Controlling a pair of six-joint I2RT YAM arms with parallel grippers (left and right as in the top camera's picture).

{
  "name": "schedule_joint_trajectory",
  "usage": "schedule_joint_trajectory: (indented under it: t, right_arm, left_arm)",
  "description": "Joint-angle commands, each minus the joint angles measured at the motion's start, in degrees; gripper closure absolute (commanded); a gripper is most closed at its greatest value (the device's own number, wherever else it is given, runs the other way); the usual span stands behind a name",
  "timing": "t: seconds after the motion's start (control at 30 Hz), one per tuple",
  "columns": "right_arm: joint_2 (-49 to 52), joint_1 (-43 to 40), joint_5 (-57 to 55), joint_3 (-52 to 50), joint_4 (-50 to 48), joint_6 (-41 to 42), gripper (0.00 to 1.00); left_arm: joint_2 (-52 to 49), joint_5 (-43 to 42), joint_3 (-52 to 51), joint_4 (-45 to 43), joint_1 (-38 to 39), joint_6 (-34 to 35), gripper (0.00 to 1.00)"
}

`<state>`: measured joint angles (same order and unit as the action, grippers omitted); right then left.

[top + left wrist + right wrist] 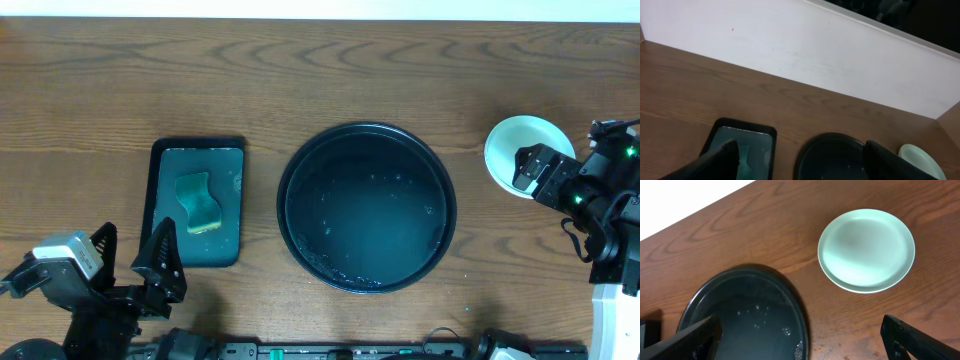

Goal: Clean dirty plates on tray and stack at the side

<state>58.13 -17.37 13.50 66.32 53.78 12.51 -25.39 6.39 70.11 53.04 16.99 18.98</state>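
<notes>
Left gripper and right gripper show fingers spread, empty. Round black rimmed tray is bare. Pale mint round plate sits at its three o'clock, so backing away should avoid nudging it.

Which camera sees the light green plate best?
The right wrist view: the plate shows whole, with nothing covering it. Overhead, the right gripper hides part of the plate. The left wrist view shows only a piece of it at the bottom right.
</notes>
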Motion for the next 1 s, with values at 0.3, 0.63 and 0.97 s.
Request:
schedule_joint_trajectory:
  t: [0.3, 0.63, 0.97]
  right_arm:
    - [0.0, 0.4, 0.1, 0.6, 0.0, -0.6, 0.01]
    - [0.0, 0.4, 0.1, 0.6, 0.0, -0.6, 0.01]
    - [0.0, 0.4, 0.1, 0.6, 0.0, -0.6, 0.01]
  left_arm:
    - [0.0, 1.8, 0.6, 2.0, 0.1, -1.9, 0.20]
    - [0.0, 3.8, -2.1, 1.9, 0.1, -14.9, 0.20]
    - [6.4, 4.5, -16.7, -14.5, -1.6, -16.9, 0.20]
